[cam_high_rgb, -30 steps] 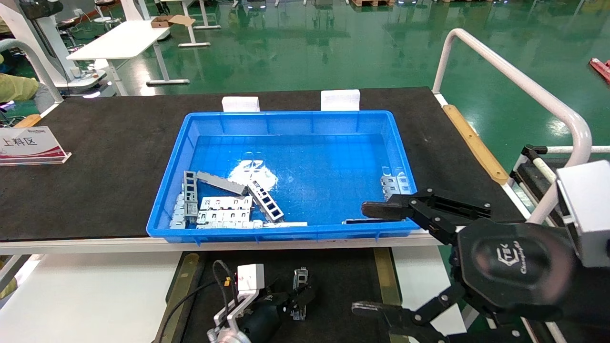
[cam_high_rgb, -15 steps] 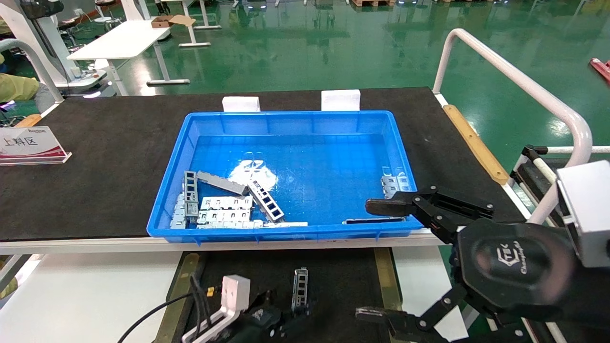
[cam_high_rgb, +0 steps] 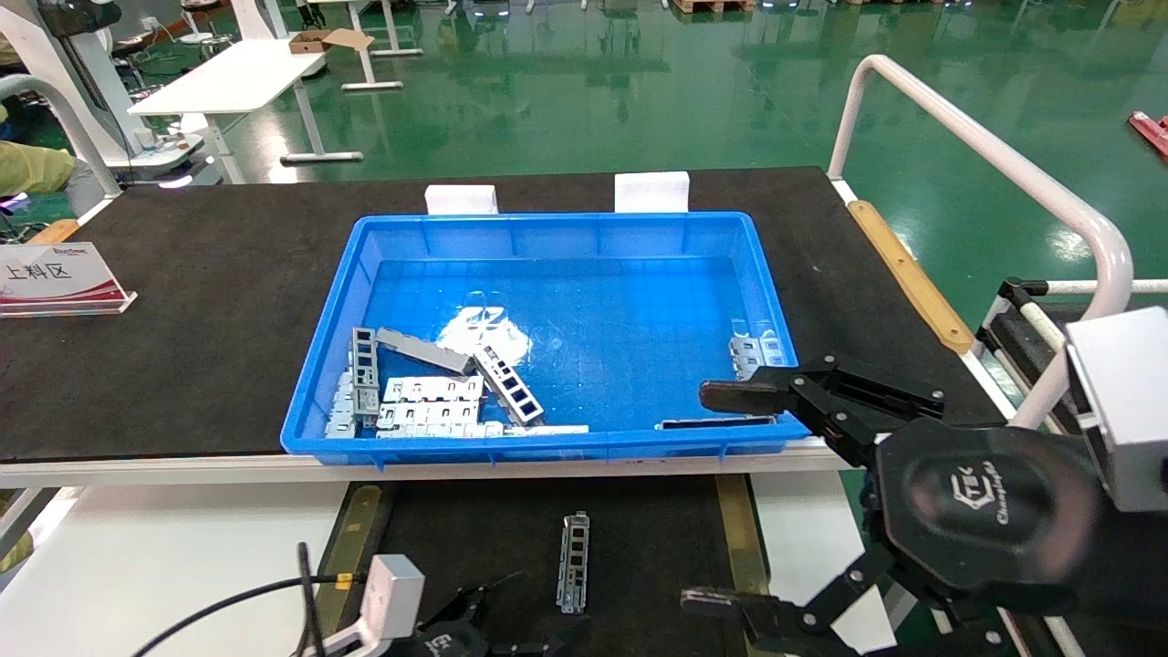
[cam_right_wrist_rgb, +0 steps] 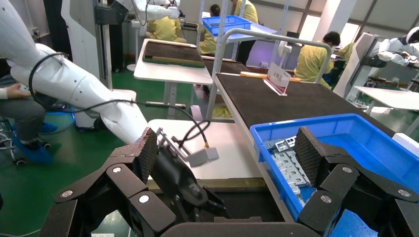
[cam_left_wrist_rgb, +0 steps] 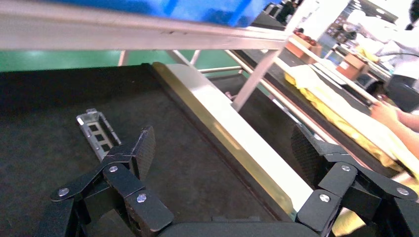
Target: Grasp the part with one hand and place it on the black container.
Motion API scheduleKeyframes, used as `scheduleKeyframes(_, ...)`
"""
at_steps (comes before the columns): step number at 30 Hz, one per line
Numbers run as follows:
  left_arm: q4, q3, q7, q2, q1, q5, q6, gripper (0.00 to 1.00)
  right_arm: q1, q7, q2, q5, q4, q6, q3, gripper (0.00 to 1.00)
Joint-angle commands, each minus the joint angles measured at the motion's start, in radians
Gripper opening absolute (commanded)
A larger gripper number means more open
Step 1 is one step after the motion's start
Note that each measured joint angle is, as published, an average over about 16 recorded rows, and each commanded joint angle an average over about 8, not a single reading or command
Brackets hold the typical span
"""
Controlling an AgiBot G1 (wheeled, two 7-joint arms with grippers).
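The part [cam_high_rgb: 573,561], a narrow silver-grey strip with small cut-outs, lies flat on the black container [cam_high_rgb: 657,538], which has brass-coloured strips [cam_high_rgb: 735,529] along its sides. My left gripper [cam_high_rgb: 511,616] is open and empty at the near edge, just short of the part. In the left wrist view the part [cam_left_wrist_rgb: 96,133] lies beyond one finger of the open left gripper [cam_left_wrist_rgb: 225,145]. My right gripper [cam_high_rgb: 721,500] is open and empty, hovering by the blue bin's near right corner; it shows open in its own view [cam_right_wrist_rgb: 227,148].
The blue bin [cam_high_rgb: 547,228] on the black tabletop mat holds several metal parts [cam_high_rgb: 429,392] at its near left and a few [cam_high_rgb: 753,351] at its right. A white rail [cam_high_rgb: 985,155] rises on the right. A sign [cam_high_rgb: 55,278] stands at far left.
My left gripper has let go of the part and drawn back toward me. The part now lies flat on the black container. The right gripper has barely moved.
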Motion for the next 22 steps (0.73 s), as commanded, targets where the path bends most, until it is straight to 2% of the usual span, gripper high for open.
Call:
scheduleKeyframes(1, -0.022, -0.001, -0.006, -0.028, 0.005, -0.001, 0.02, 1.0, 0.0, 0.0, 0.0, 0.0, 0.0, 0.0, 0.0, 1.0)
scheduleKeyframes(14, -0.155, -0.055, -0.035, -0.194, 0.04, -0.051, 0.098, 1.0, 0.0, 0.0, 0.0, 0.001, 0.0, 0.0, -0.001, 1.0)
scheduleKeyframes(22, -0.162, -0.083, -0.014, -0.225, 0.057, -0.08, 0.139, 1.0, 0.0, -0.001, 0.0, 0.001, 0.0, 0.0, -0.001, 1.0)
